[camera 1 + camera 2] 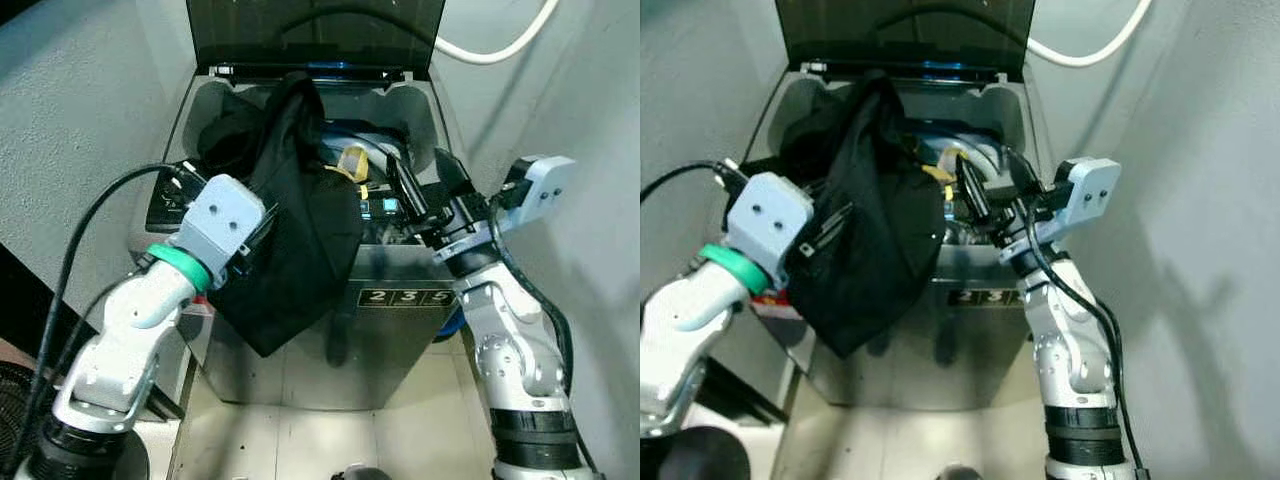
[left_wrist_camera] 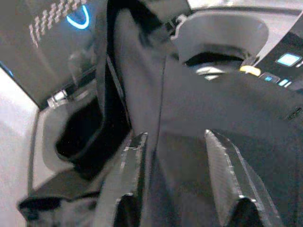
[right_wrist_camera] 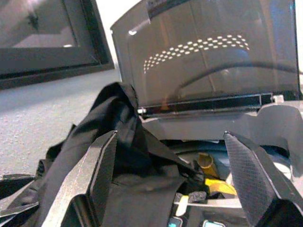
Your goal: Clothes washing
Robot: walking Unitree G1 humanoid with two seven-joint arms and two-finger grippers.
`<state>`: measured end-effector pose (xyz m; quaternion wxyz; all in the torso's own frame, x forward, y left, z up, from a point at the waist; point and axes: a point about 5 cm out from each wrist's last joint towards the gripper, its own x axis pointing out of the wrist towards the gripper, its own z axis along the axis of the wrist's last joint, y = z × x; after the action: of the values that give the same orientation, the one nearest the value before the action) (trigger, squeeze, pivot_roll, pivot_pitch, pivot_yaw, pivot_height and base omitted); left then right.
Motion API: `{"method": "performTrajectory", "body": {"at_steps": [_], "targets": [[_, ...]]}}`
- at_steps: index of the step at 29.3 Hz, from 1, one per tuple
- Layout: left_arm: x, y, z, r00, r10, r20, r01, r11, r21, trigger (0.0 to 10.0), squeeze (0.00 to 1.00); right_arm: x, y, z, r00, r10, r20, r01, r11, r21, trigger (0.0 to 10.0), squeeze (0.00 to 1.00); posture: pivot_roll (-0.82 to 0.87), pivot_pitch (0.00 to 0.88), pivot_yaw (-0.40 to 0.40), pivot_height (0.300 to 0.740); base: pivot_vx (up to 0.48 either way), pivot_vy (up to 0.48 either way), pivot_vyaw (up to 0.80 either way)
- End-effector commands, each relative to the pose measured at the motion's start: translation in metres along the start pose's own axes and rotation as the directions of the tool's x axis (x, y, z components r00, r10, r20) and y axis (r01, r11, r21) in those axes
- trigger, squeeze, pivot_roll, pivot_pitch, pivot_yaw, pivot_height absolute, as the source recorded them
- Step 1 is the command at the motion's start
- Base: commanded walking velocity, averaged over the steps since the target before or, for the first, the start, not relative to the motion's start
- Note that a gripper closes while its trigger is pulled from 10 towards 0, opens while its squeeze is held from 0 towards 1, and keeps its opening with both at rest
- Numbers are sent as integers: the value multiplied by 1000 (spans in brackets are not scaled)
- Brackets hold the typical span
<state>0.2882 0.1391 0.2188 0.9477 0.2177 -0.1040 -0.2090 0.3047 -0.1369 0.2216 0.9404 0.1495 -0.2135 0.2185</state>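
- One top-loading washing machine (image 1: 300, 340), its dark translucent lid (image 1: 315, 30) raised upright at the back; one white hose (image 1: 500, 45) curves along the wall behind it.
- One black garment (image 1: 290, 230), draped from the tub opening over the machine's front edge and hanging down its front panel; its upper part is bunched high near the lid hinge.
- Inside the tub, to the right of the garment, lie other items, among them a yellow piece (image 1: 352, 162); what they are cannot be told.
- Two grippers. The left gripper (image 2: 182, 184) is pressed against the hanging garment at the machine's front left; in the left wrist view its two fingers (image 2: 232, 179) stand parted with the black cloth lying between and behind them, though a firm hold cannot be confirmed.
- The right gripper (image 3: 173, 179) hovers over the machine's front right edge, fingers spread wide and empty, with the garment just beside it on the left.
- Writing: the digits "2 3 5" on a dark label (image 1: 405, 297) on the front panel; lit blue indicators on the control strip (image 1: 378, 208) are too small to read.
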Motion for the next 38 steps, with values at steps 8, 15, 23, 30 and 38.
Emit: {"method": "performTrajectory", "body": {"at_steps": [8, 15, 23, 30, 38], "targets": [[3, -1, -13, 998, 12, -68, -12, 1000, 7, 10000, 1000, -2, -1, -2, 1000, -16, -27, 16, 1000, -23, 10000, 0, -14, 0, 39, 740, 0, 0, 0], [16, 11, -30, 986, 46, -161, -50, 999, -19, 10000, 0, 0, 0, -3, 1000, -13, -28, 13, 1000, -20, 10000, 0, -13, 0, 38, 740, 0, 0, 0], [31, 28, -46, 976, 38, -216, -58, 995, -86, 7451, 0, 1, -1, -3, 999, -17, -30, 16, 1000, -21, 10000, 0, -24, 0, 41, 740, 0, 0, 0], [37, 35, -45, 980, 18, -200, -35, 996, -82, 0, 0, 1, -2, -1, 999, -25, -25, 24, 999, -25, 10000, 0, -29, 0, 45, 740, 0, 0, 0], [38, 38, -45, 983, 15, -181, -34, 994, -102, 0, 0, 0, -1, -2, 999, -28, -25, 27, 999, -22, 10000, 0, -27, 0, 43, 740, 0, 0, 0]]}}
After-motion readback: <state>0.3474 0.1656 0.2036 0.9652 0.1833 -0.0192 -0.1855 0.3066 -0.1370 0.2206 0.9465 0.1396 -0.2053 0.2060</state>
